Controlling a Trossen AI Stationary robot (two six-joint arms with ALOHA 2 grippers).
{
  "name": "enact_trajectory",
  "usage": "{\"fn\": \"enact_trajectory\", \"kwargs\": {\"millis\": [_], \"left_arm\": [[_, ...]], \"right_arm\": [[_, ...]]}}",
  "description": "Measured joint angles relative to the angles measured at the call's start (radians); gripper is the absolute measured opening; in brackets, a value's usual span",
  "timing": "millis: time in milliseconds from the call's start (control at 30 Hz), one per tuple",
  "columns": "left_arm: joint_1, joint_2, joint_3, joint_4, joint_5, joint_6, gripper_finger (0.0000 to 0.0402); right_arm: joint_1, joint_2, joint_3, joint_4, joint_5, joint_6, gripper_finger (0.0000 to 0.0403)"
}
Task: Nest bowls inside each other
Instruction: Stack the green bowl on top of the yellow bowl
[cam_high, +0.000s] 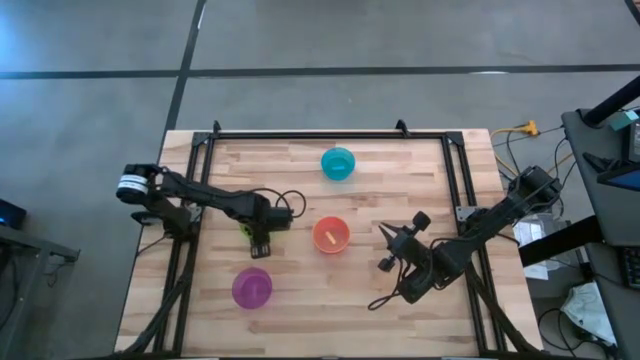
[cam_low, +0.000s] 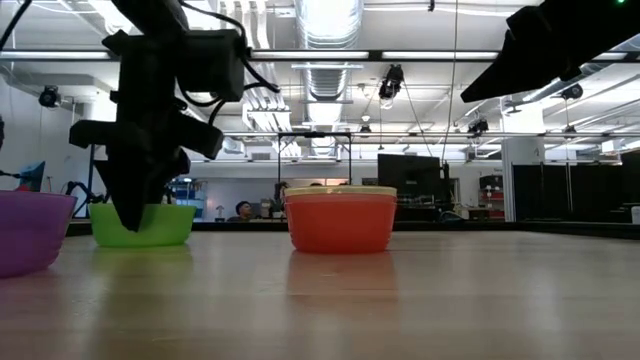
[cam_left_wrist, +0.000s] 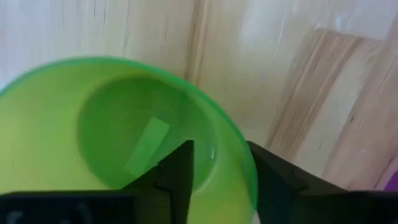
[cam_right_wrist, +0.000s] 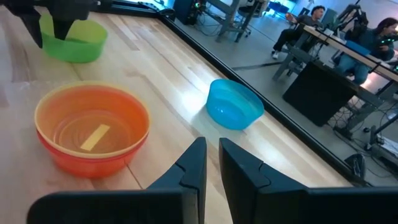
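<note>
**Green bowl about to be pinched at the rim, four bowl spots on the worktop**

The wooden worktop (cam_high: 300, 300) was the largest thing in view, pale planks inside a dark frame. On it the left arm reached in from its own side, and the left pincer (cam_high: 258, 240) stood over the green bowl (cam_left_wrist: 93, 124), its fingers (cam_left_wrist: 180, 171) astride the rim, one inside the bowl and one outside, closing on the wall. The right arm lay at the opposite side of the worktop, and the right pincer (cam_high: 386, 234) pointed toward the middle with its fingers nearly pressed together, holding nothing.

The bowls were small, round, smooth plastic. The orange bowl (cam_high: 331, 235) sat near the centre, between the two pincers; a thin yellow rim (cam_low: 341, 190) showed just above its edge, so a yellow bowl seemed nested in it. The blue bowl (cam_high: 338, 163) stood apart toward the far edge. The purple bowl (cam_high: 252, 288) rested toward the near edge, just beside the left pincer.

A pale rectangular label lay on the floor of the green bowl and another inside the orange one; no writing on either could be read.
</note>
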Motion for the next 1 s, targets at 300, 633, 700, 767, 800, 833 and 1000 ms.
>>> {"fn": "enact_trajectory", "kwargs": {"millis": [300,633,700,767,800,833,1000], "left_arm": [[0.000,-0.059,-0.001,-0.015,0.000,-0.006,0.0008],[0.000,-0.132,0.006,-0.023,0.000,-0.008,0.0001],[0.000,-0.145,0.018,-0.056,-0.013,-0.026,0.0001],[-0.003,-0.156,0.048,-0.108,-0.040,-0.039,0.0001],[-0.004,-0.158,0.068,-0.142,-0.050,-0.043,0.0001],[-0.005,-0.159,0.092,-0.176,-0.058,-0.049,0.0001],[-0.026,-0.159,0.234,-0.293,-0.145,-0.056,0.0000]], "right_arm": [[0.000,0.000,0.000,0.005,0.000,-0.001,0.0038],[0.000,0.001,0.000,0.009,0.000,-0.005,0.0038],[0.000,0.001,0.000,0.010,0.000,-0.005,0.0038],[0.000,0.001,0.000,0.010,0.000,-0.005,0.0038],[0.000,0.001,-0.001,0.010,0.000,-0.005,0.0038],[0.000,0.001,-0.002,0.010,0.000,-0.009,0.0038],[0.000,0.001,-0.003,0.009,-0.001,-0.019,0.0038]]}}
